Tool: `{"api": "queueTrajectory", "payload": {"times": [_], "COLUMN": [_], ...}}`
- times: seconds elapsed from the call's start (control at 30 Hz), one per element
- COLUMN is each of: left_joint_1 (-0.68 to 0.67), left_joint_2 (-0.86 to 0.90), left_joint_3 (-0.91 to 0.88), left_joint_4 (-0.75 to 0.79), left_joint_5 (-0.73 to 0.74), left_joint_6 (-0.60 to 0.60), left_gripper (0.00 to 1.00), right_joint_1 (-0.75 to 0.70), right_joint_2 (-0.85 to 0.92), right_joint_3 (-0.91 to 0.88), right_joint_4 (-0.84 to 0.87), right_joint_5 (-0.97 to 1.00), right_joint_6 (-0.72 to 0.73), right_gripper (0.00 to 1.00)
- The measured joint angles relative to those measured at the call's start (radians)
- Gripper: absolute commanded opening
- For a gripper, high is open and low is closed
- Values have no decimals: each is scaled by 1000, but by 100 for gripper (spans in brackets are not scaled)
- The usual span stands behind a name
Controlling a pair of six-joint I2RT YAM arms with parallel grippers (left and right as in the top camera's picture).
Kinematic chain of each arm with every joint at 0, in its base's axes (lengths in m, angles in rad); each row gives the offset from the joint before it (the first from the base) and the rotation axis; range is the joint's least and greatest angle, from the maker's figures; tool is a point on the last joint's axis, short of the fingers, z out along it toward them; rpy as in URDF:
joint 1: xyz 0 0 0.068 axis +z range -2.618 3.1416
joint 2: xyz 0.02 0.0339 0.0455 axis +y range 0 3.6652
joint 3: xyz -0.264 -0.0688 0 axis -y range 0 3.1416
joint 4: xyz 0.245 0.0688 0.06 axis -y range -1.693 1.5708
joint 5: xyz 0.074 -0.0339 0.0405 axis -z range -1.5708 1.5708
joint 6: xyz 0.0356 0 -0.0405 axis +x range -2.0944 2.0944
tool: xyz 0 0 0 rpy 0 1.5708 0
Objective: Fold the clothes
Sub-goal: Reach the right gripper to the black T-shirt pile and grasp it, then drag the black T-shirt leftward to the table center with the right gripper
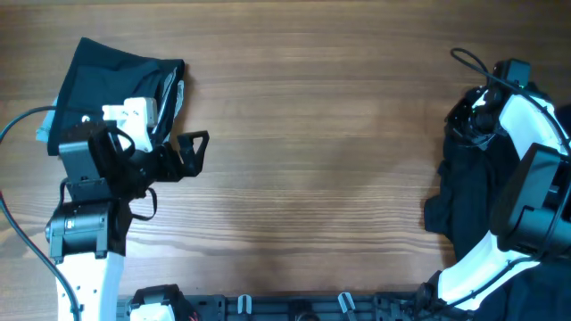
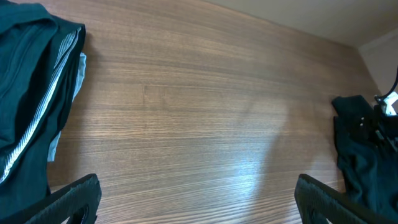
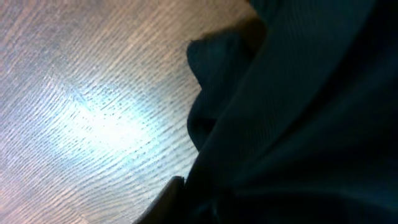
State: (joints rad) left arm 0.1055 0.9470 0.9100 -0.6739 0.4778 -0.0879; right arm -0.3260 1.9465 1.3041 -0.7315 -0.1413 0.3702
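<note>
A black garment (image 1: 107, 80) with a white striped edge lies folded at the table's far left, also in the left wrist view (image 2: 31, 93). My left gripper (image 1: 192, 153) hovers just right of it, open, with only bare wood between its fingers (image 2: 198, 190). A crumpled heap of black clothes (image 1: 468, 187) sits at the right edge (image 2: 360, 143). My right gripper (image 1: 477, 116) is pushed down into the heap's far end. In the right wrist view black fabric (image 3: 298, 112) fills the jaws, and one finger (image 3: 171, 198) near the middle presses against it. The other finger is hidden.
Bare wooden table (image 1: 321, 160) spans between the folded garment and the heap. A black cable (image 1: 468, 58) loops above the right arm. A dark rail with clips (image 1: 294, 308) runs along the front edge between the arm bases.
</note>
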Motion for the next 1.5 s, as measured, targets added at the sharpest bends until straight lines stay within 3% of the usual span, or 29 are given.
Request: {"api": "queueTrajectory", "payload": {"times": [0.2, 0.47, 0.67, 0.77, 0.87, 0.9, 0.97, 1.1, 1.2, 1.5], "left_joint_1": [0, 0, 0, 0, 0, 0, 0, 0, 0, 0], "left_joint_2": [3, 3, 3, -5, -36, -50, -88, -164, -187, -178], "left_joint_3": [0, 0, 0, 0, 1, 2, 14, 43, 50, 51], "left_joint_4": [0, 0, 2, 8, 19, 19, 19, 23, 22, 29], "left_joint_5": [0, 0, 0, 0, -2, -5, -29, -73, -89, -90], "left_joint_6": [0, 0, 0, 0, 0, 0, -1, -3, -3, -4], "left_gripper": [100, 100, 100, 100, 100, 100, 100, 100, 100, 100], "right_joint_1": [0, 0, 21, 116, 349, 454, 672, 894, 865, 365], "right_joint_2": [-34, -313, -354, -354, -354, -354, -354, -355, -369, -400], "right_joint_3": [20, 49, 51, 50, 51, 51, 51, 53, 61, 88], "right_joint_4": [11, 43, 37, 24, 23, 25, 33, 64, 63, -4], "right_joint_5": [-4, -34, -160, -223, -277, -290, -286, -209, -151, -56], "right_joint_6": [-45, -115, -115, -115, -115, -114, -102, -73, -48, -6], "right_gripper": [4, 5, 5, 5, 6, 9, 33, 53, 66, 68]}}
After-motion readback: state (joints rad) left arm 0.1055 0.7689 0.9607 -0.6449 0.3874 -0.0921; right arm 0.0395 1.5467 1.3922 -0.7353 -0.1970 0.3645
